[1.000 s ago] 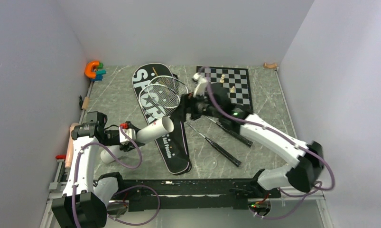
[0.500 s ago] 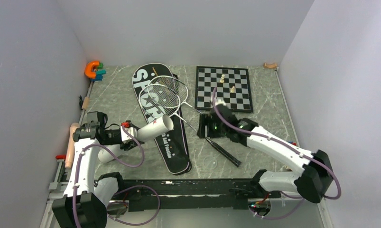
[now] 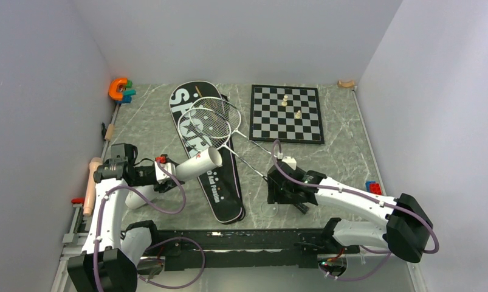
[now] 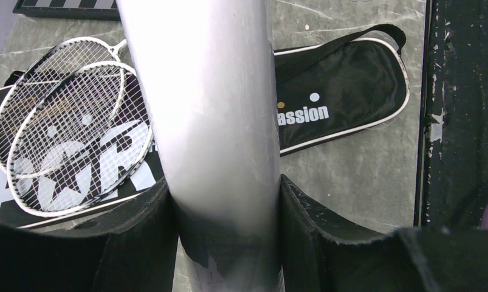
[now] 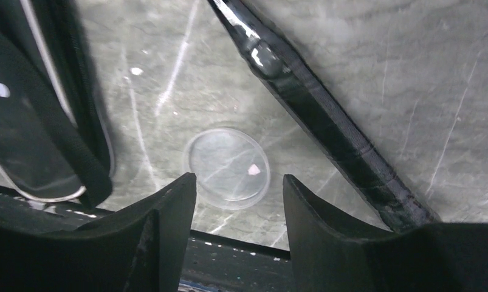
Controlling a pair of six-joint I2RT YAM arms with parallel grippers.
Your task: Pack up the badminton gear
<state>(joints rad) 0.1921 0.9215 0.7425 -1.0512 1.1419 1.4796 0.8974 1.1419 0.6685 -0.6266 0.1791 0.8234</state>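
Observation:
My left gripper (image 3: 162, 176) is shut on the long whitish tube (image 3: 195, 165) and holds it tilted over the black white-lettered racket bag (image 3: 220, 182). In the left wrist view the tube (image 4: 199, 91) fills the gap between my fingers (image 4: 144, 225). Two white-framed rackets (image 3: 208, 121) lie overlapping on the bag's upper half, and both heads show in the left wrist view (image 4: 71, 134). My right gripper (image 3: 276, 193) is open and empty, low over a clear round lid (image 5: 228, 168) near the table's front edge. A black racket handle (image 5: 326, 121) lies just right of it. No shuttlecock is in view.
A chessboard (image 3: 285, 112) with pale pieces lies at the back right. Coloured toy blocks (image 3: 120, 89) sit in the back left corner, and small blocks (image 3: 372, 187) by the right wall. The black front rail (image 3: 247, 237) runs right in front of the lid.
My right arm has drawn back from the chessboard and racket heads to the front of the table, over the clear lid. My left gripper and the tube have not moved.

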